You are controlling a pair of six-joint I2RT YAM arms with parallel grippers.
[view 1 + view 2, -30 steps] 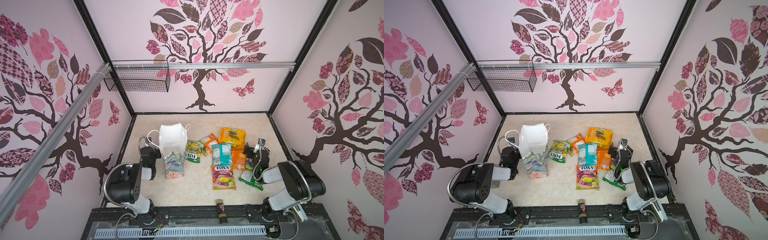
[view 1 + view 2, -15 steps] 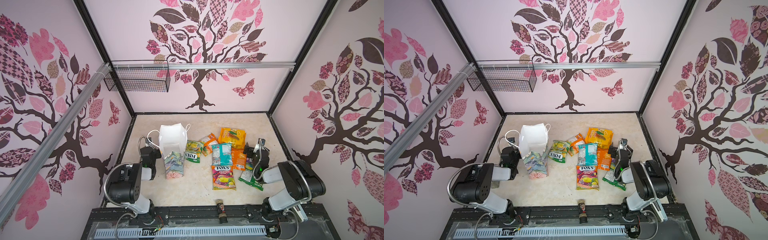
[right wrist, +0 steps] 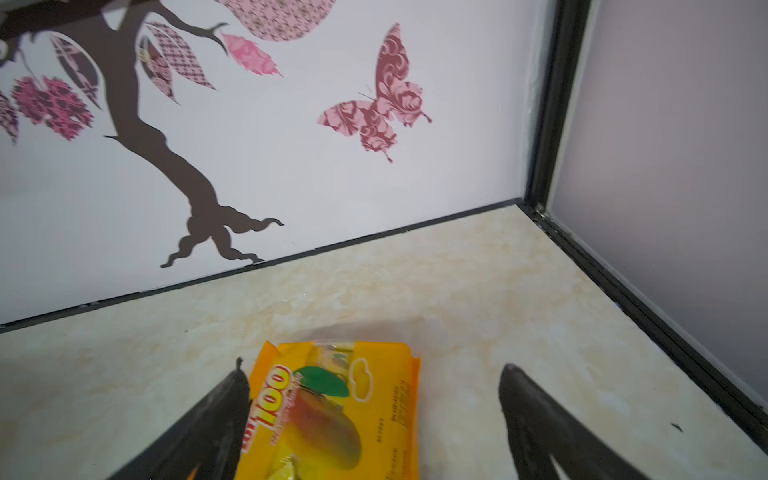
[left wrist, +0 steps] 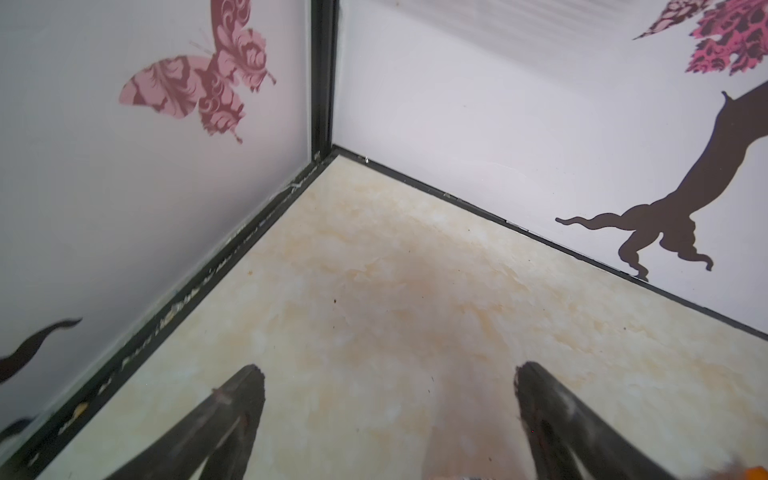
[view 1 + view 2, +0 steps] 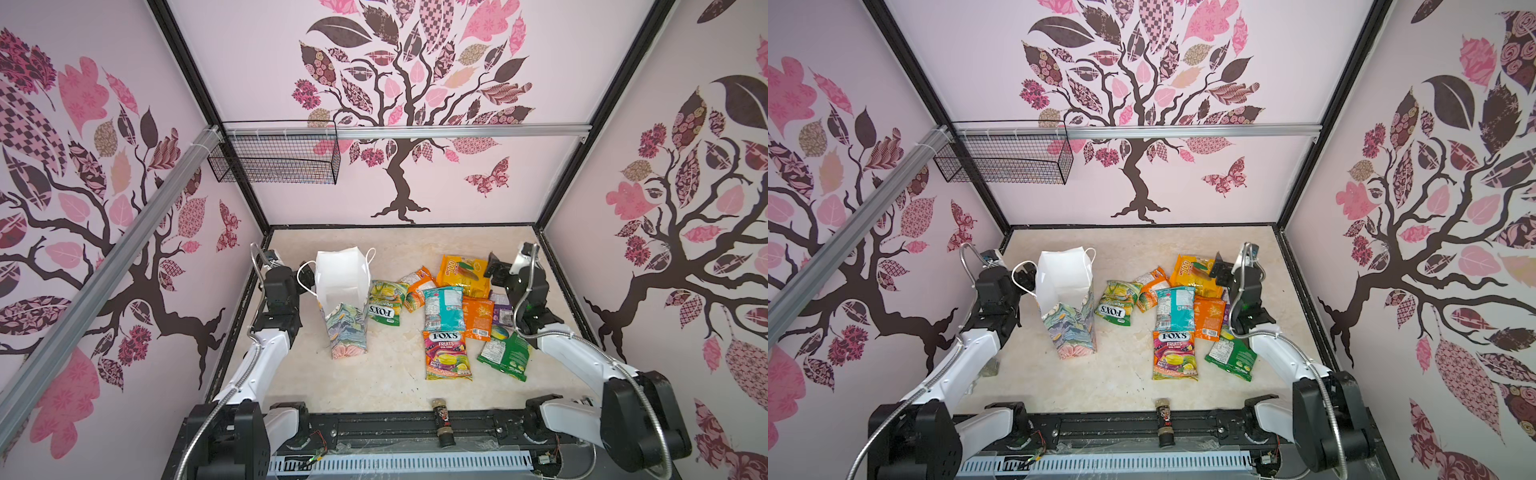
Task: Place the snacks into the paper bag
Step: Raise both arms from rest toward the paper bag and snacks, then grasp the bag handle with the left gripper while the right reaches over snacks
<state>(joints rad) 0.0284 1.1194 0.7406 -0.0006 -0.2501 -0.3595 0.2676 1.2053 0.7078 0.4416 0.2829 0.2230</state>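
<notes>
while the right gripper (image 3: 374, 368) hangs over the yellow packet (image 3: 332, 411) at the far end of the snacks (image 5: 442, 309), its jaws stand spread and hold nothing. the packet sits off-centre between them, close under one finger (image 3: 216, 424) and well clear of the second. whether that finger touches the wrapper cannot be told from the wrist view. all the snacks lie on the table (image 5: 386, 386), to the right of the paper bag (image 5: 348, 332) in both top views; none shows against its white inside. the bag stands upright with its mouth open. the left gripper (image 4: 388, 368) is likewise spread and empty, over bare table just beside the bag.

recommendation: centre the jaws across the packet's edge before closing, and come low enough to pinch the glossy film rather than skate over it. lift clear of the neighbouring packets, then release above the bag's mouth, not against its rim; the bag looks light and may tip.
</notes>
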